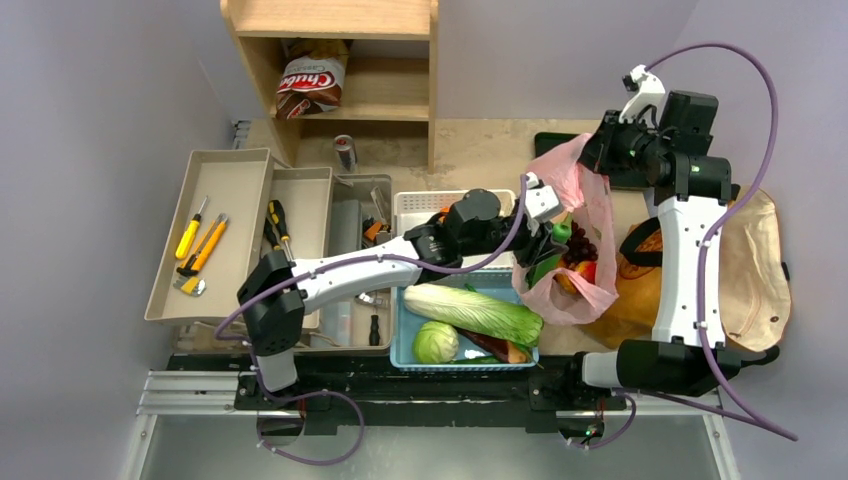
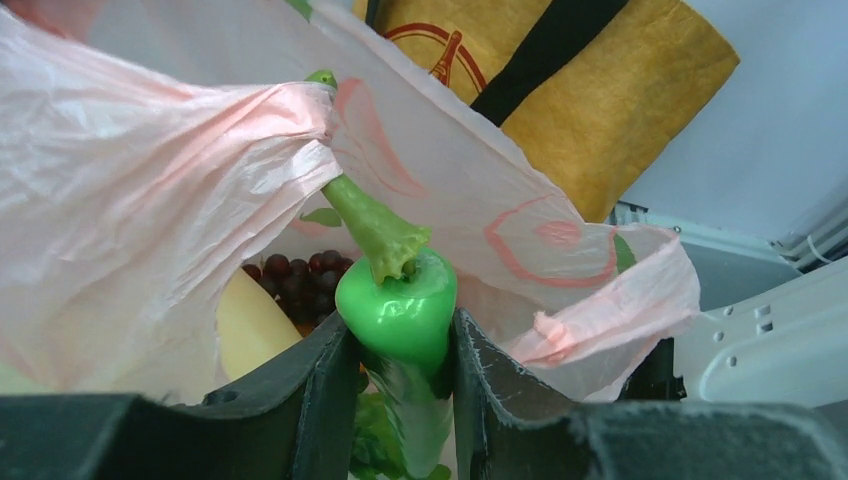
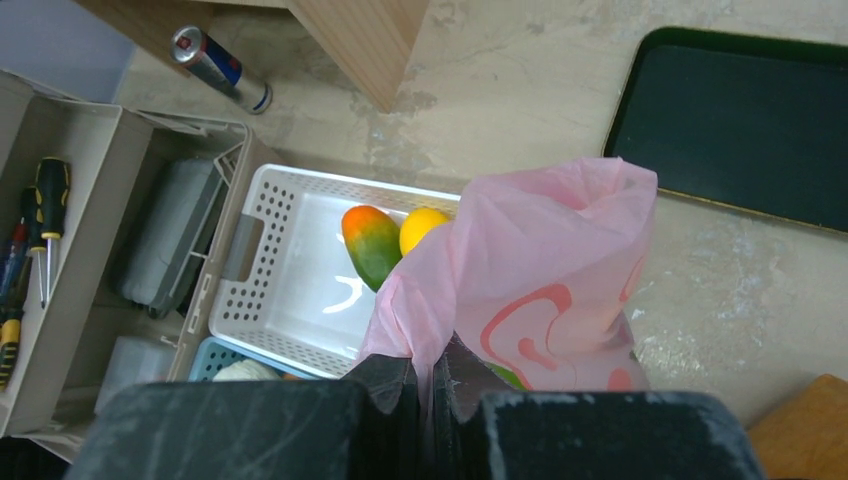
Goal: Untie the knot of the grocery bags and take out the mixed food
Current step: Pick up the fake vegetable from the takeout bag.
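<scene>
Left end effector [image 2: 400, 338]: clenched on a green pepper [image 2: 396, 300] at the pink bag [image 2: 130, 200] mouth.
Right end effector [image 3: 432, 372]: bag rim is pinched and held up.
Bag: set beside the paper bag [image 1: 640, 292], grapes [image 2: 300, 272] inside.

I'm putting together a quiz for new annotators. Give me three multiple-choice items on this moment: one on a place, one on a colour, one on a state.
1. Where does the napa cabbage lie?
A. white basket
B. wooden shelf
C. blue basket

2. What colour is the vegetable between the left gripper fingers?
A. green
B. red
C. purple

3. How is the right gripper?
A. wide open, holding nothing
B. shut on the pink bag
C. out of sight

Answers: C, the top view shows it in the blue basket. A, it is glossy green with a stem. B, its fingers pinch pink plastic.
</scene>
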`<state>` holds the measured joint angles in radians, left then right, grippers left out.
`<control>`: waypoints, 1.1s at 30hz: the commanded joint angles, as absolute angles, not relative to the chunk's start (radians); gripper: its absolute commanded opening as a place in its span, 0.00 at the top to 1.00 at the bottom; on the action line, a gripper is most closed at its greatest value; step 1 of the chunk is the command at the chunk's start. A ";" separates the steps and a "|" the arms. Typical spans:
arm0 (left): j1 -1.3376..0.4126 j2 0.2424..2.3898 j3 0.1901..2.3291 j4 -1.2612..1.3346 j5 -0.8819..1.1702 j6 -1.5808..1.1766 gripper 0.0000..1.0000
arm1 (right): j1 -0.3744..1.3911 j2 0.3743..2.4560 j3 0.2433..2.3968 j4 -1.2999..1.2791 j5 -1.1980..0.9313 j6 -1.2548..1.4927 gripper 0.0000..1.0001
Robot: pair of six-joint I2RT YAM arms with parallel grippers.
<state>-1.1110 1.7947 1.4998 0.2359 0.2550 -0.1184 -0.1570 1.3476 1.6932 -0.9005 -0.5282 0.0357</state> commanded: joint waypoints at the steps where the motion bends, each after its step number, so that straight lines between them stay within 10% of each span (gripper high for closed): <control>1: -1.110 1.848 1.530 0.165 0.278 -0.137 1.00 | -0.156 1.347 1.764 -0.804 -0.574 0.059 1.00; 16: -1.091 1.854 1.588 0.054 0.243 -0.047 1.00 | -0.156 1.311 1.717 -0.764 -0.594 0.047 1.00; 33: -0.952 1.918 1.612 0.073 0.203 -0.555 1.00 | -0.156 1.284 1.697 -0.795 -0.606 0.020 1.00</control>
